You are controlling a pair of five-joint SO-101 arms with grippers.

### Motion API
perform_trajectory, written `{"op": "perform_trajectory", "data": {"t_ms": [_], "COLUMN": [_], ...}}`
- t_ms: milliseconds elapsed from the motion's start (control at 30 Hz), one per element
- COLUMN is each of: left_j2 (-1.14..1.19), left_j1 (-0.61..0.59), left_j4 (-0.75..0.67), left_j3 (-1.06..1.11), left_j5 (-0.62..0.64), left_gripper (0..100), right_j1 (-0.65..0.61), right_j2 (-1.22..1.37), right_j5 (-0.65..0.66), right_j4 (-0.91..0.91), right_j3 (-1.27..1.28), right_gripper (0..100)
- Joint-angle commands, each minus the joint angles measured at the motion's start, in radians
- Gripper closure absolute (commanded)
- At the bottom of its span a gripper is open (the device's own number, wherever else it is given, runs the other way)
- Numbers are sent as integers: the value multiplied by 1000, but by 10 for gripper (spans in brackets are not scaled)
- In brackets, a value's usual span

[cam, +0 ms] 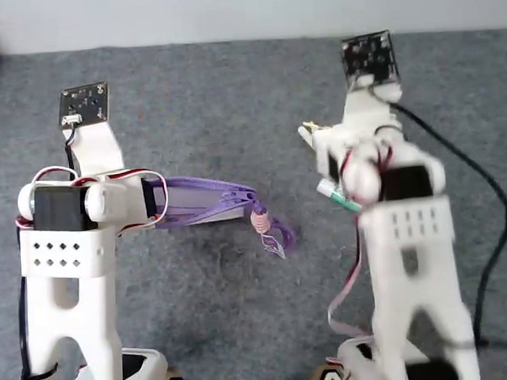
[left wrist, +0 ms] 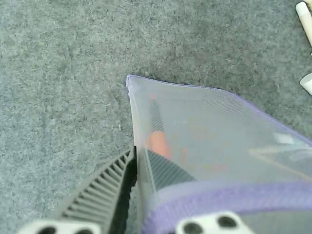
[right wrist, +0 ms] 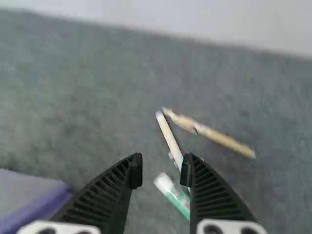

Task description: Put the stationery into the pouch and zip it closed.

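Picking up stationery was judged the step in hand. At inspection the left gripper (left wrist: 140, 158) was pinched on one edge of the purple mesh pouch (cam: 205, 200), which extended toward the right arm over the grey mat (cam: 233, 98). The right gripper (right wrist: 161, 168) stood spread, nothing held. A green-and-white pen (right wrist: 170, 191) lay in the gap beneath its fingertips; a cream pen (right wrist: 168, 134) and a wooden pencil (right wrist: 209, 132) lay just beyond. The next move called for lowering, closing on the green-and-white pen, then carrying it to the pouch mouth.
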Motion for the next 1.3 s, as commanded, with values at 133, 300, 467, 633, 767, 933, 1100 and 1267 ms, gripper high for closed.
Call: {"op": "perform_trajectory", "data": {"t_ms": [133,300,467,633,767,933,1100,1267], "left_j2": [12,12,12,14,14,14,14,14], "left_j1": [0,2,8,8,8,8,8,8], "left_j4": [11,11,11,11,11,11,11,11], "left_j3": [-24,-24,-24,-24,-24,-24,-24,-24], "left_j5": [12,12,12,12,12,12,12,12], "left_gripper": [988,988,988,988,988,988,988,988], "right_j1": [116,156,173,168,151,147,119,93], "right_j2": [403,641,816,941,1024,1106,1175,1216], "right_j5": [95,157,176,175,172,173,175,175], "right_j4": [223,348,438,456,426,384,380,377], "right_j3": [-327,-540,-713,-821,-865,-882,-882,-882], "right_gripper": [868,868,794,743,745,745,745,746]}}
